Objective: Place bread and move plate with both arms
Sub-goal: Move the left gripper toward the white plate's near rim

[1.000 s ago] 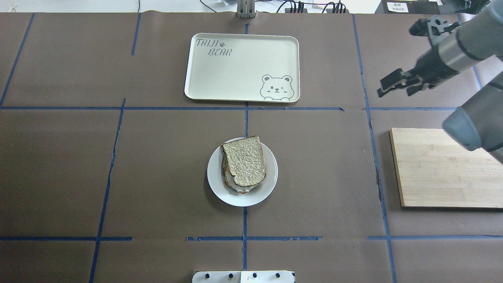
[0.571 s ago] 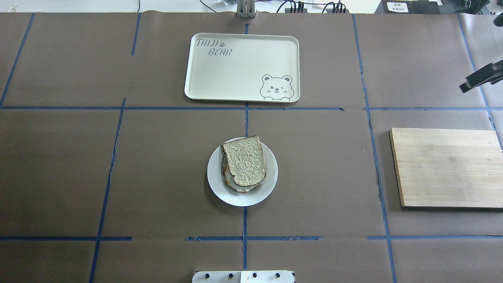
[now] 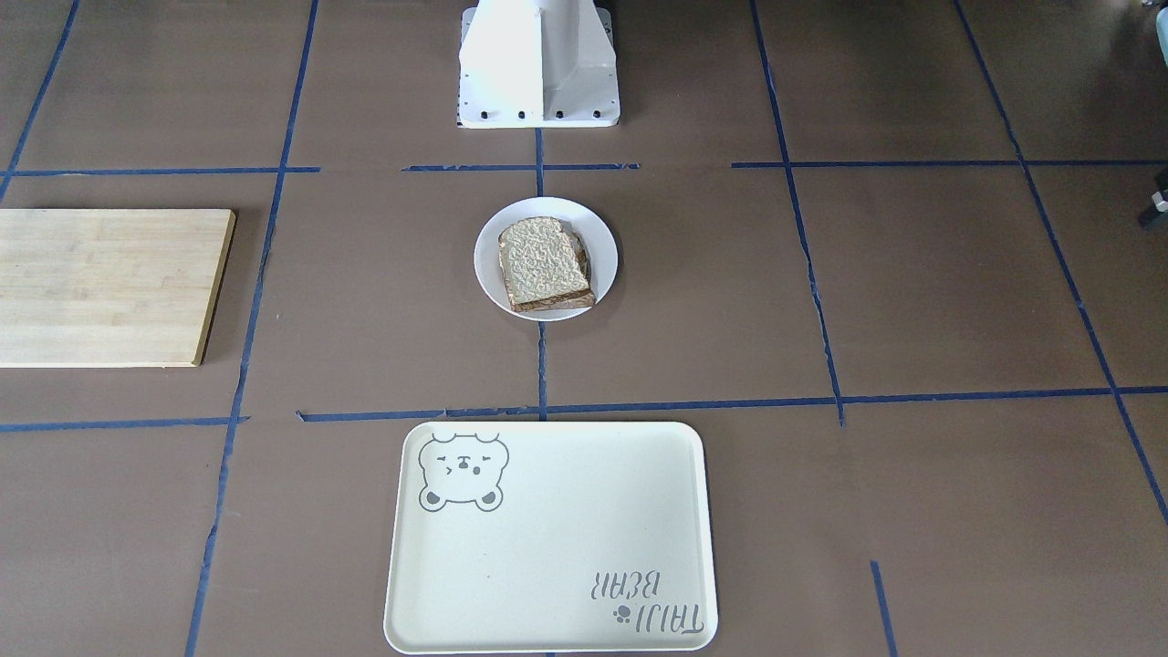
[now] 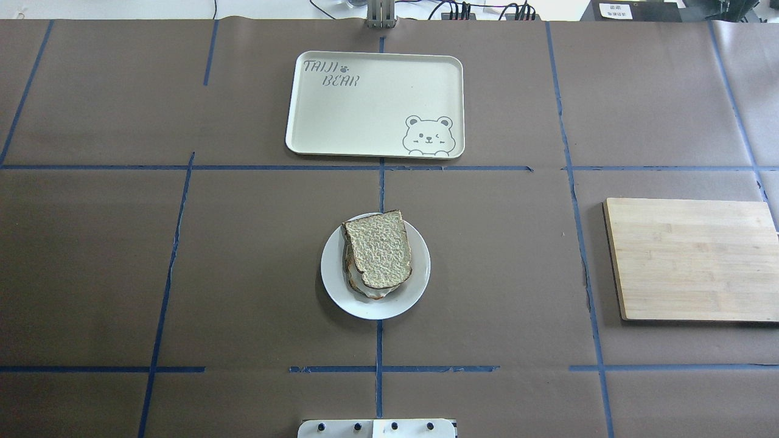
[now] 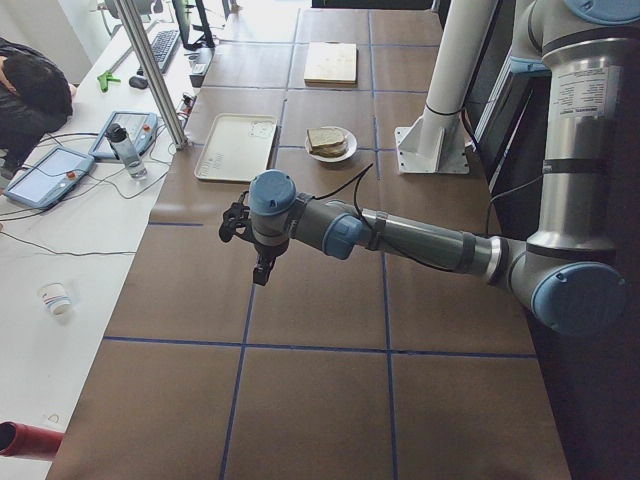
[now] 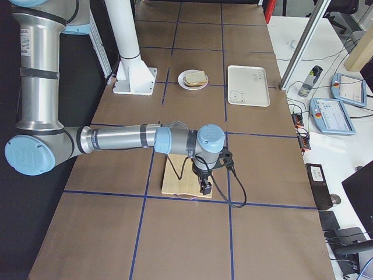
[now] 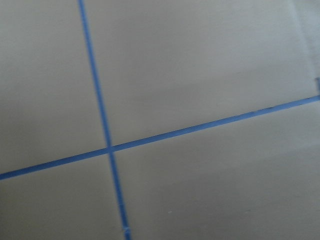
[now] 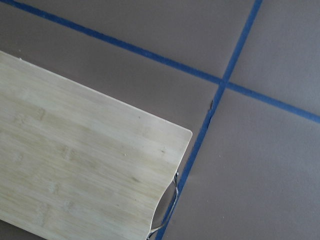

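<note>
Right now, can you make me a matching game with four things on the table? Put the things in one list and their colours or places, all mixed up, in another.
Things:
1. bread
2. plate
3. tray
4. wooden board

Colours or places:
A. light wood, off to the robot's right
B. round and white, under the food
C. cream, with a bear drawn in one corner
D. pale and speckled, with a dark crust

Right pairs: 1-D, 2-B, 3-C, 4-A.
</note>
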You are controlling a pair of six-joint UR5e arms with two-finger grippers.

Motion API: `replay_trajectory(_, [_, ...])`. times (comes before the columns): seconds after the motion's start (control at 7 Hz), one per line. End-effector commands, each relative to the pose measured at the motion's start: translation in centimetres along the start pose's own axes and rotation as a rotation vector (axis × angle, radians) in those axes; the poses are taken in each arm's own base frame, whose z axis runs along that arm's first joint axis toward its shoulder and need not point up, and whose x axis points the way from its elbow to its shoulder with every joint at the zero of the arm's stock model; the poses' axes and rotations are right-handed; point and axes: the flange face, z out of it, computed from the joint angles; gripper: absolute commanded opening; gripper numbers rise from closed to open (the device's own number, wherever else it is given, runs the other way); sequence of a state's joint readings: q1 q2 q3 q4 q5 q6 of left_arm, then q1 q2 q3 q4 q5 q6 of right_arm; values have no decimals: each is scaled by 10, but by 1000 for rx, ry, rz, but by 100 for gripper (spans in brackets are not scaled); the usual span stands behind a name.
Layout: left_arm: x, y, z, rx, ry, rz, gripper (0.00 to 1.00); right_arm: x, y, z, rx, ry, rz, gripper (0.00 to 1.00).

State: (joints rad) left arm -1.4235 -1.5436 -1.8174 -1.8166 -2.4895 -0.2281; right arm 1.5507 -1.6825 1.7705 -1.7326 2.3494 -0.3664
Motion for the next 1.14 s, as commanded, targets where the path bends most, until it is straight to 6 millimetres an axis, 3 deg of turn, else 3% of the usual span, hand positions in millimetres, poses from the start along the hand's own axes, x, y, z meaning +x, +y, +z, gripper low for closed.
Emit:
replay_trajectory(0.0, [96, 8, 64, -20, 152, -115, 100, 5, 15, 5, 0, -3, 54, 100])
replay_trajectory(0.71, [307, 60, 179, 52, 427, -281, 100, 4, 12, 4, 4, -5, 53, 100])
replay_trajectory(1.0, [415, 96, 229, 109, 521, -366, 100, 4, 12, 4, 5, -6, 53, 100])
